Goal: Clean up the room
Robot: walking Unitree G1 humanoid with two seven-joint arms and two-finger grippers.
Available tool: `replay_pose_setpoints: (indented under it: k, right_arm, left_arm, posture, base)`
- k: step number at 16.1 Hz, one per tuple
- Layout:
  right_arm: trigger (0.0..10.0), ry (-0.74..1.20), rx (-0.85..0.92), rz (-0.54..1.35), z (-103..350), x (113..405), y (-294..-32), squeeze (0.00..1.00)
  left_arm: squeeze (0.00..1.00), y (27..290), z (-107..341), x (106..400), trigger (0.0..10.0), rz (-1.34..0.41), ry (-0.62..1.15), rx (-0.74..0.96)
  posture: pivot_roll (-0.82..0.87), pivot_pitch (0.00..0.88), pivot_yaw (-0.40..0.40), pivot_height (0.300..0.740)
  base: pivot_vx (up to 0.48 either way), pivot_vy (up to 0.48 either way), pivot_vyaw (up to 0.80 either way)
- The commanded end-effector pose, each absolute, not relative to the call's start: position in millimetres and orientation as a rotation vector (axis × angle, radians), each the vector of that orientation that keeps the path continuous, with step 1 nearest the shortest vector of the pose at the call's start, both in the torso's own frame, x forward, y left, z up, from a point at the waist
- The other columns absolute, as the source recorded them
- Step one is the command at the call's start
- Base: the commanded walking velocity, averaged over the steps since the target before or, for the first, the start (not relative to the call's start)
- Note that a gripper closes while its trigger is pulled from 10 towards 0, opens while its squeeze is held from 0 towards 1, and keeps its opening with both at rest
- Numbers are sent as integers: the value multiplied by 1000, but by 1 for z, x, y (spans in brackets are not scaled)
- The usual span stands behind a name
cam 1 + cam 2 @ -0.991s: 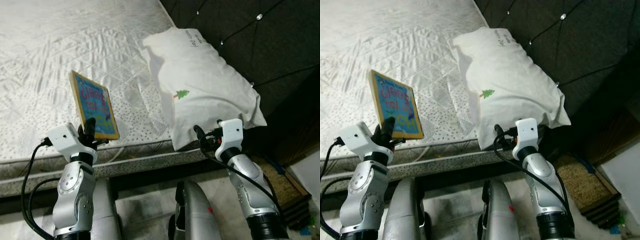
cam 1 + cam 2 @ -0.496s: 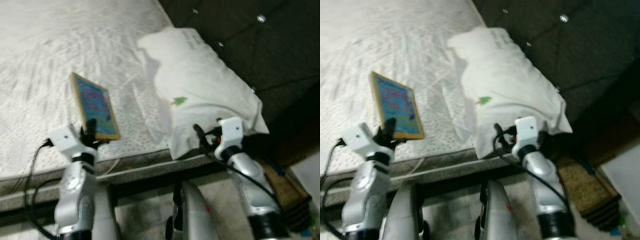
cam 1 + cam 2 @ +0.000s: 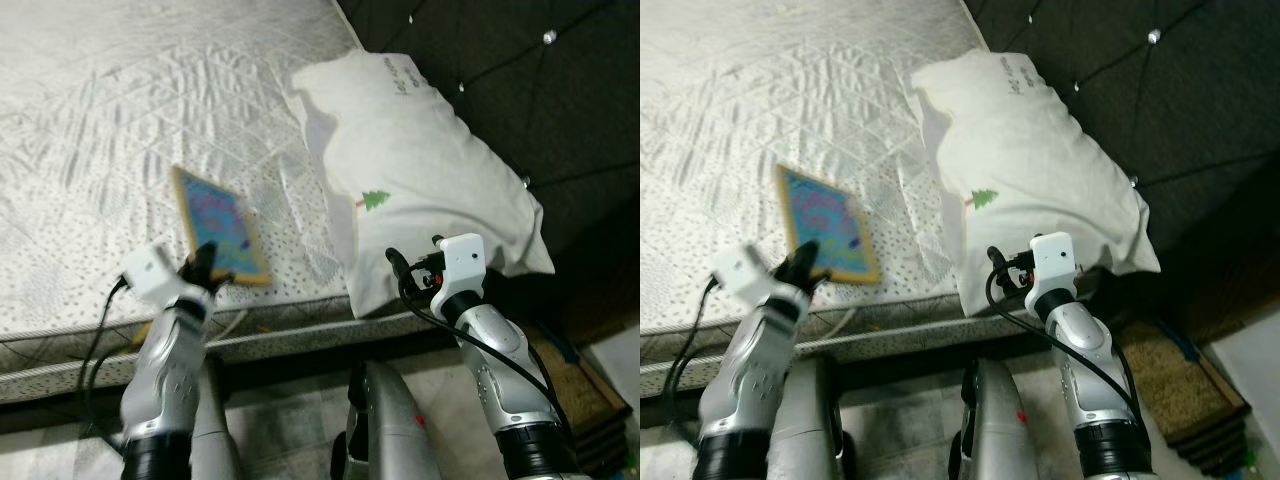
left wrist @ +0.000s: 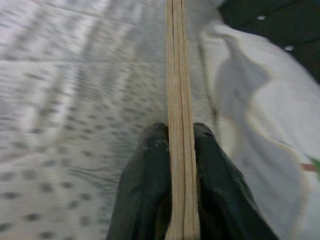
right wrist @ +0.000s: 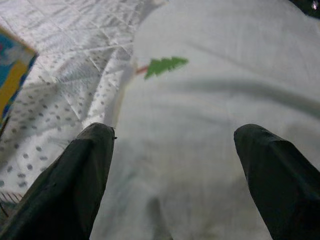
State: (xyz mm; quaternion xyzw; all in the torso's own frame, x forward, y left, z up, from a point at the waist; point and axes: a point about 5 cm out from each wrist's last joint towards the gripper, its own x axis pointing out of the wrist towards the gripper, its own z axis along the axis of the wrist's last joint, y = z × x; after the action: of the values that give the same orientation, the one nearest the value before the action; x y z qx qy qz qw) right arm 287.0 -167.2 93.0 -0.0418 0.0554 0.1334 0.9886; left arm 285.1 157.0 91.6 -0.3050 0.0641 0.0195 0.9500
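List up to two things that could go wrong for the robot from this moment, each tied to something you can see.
1. The left gripper pinches the book only by its thin bottom edge, so the tilted book might twist or slip onto the mattress.
2. The right gripper, open close before the pillow, could nudge it off the mattress corner.

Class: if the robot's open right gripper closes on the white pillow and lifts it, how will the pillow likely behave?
The white pillow looks soft and creased, so it would probably sag around the right gripper. Puffy and probably light, it overhangs the mattress edge and may slide easily.
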Motion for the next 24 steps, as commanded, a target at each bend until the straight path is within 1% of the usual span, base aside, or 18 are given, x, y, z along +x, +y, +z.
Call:
replay_pose_setpoints:
  k: [1, 3, 4, 9, 12, 14, 19, 21, 22, 23, 24]
  right_arm:
    - [10000, 115, -95, 260, 94, 284, -172, 0]
    - [10000, 104, -88, 259, 98, 279, -175, 0]
    - [10000, 106, -91, 260, 98, 277, -176, 0]
    - [10000, 104, -120, 262, 103, 273, -179, 0]
    - [10000, 92, -129, 269, 110, 268, -176, 0]
    - [10000, 96, -139, 268, 109, 263, -179, 0]
    - [10000, 108, -141, 260, 109, 262, -180, 0]
    - [10000, 108, -143, 259, 109, 263, -180, 0]
    - [10000, 109, -144, 258, 109, 263, -180, 0]
    - [10000, 109, -145, 258, 109, 263, -180, 0]
    - [10000, 110, -145, 257, 109, 263, -180, 0]
  left_arm:
    - [0, 124, 90, 288, 10000, -27, 157, -764]
    - [0, 121, 83, 297, 10000, -41, 199, -766]
    - [0, 121, 81, 300, 10000, -26, 207, -770]
    - [0, 115, 89, 325, 10000, -63, 197, -926]
    - [0, 107, 86, 335, 10000, -79, 250, -974]
    - [0, 104, 87, 340, 10000, -104, 256, -972]
    - [0, 118, 83, 351, 10000, -102, 286, -923]
    - [0, 120, 80, 351, 10000, -104, 334, -888]
    - [43, 125, 80, 352, 10000, -91, 333, -868]
    - [1000, 130, 80, 353, 10000, -78, 317, -881]
    - [1000, 137, 81, 354, 10000, -65, 309, -880]
  posture:
    - [-70, 108, -101, 527]
    - [-95, 117, -98, 513]
    - [-103, 122, -98, 513]
    - [-148, 166, -100, 513]
    - [-169, 183, -88, 513]
    - [-176, 185, -85, 513]
    - [-181, 182, -89, 513]
    - [-181, 180, -90, 513]
    - [-180, 178, -90, 513]
    - [-179, 176, -90, 513]
    - [-177, 174, -91, 513]
  base:
    - [0, 0, 0]
    - [0, 0, 0]
    - [0, 0, 0]
    - [0, 0, 0]
    - [0, 0, 0]
    - [0, 0, 0]
    - [0, 0, 0]
    - [0, 0, 0]
    - [0, 0, 0]
    - [0, 0, 0]
    - [0, 0, 0]
